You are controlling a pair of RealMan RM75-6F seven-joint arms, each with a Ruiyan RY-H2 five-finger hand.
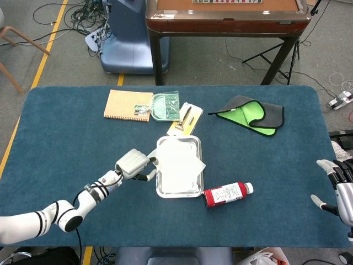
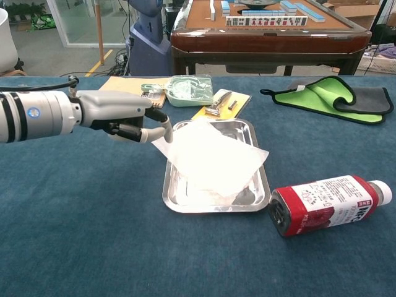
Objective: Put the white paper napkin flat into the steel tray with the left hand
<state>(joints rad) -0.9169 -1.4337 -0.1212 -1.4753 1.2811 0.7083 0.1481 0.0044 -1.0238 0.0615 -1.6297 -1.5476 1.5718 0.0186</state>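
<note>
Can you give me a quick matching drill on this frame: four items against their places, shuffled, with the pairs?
Items:
1. white paper napkin
2. red bottle
3. green and grey cloth
4. left hand

Places:
A. lying on its side, right of the steel tray
B. far right part of the table
C. at the tray's left edge
D. draped over the tray

Pairs: 1-D, 2-A, 3-B, 4-C

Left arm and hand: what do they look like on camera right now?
The left arm has a glossy white shell with black ring bands and a small blue round mark near the wrist. The left hand has a pale grey back and black finger segments with white tips.
</note>
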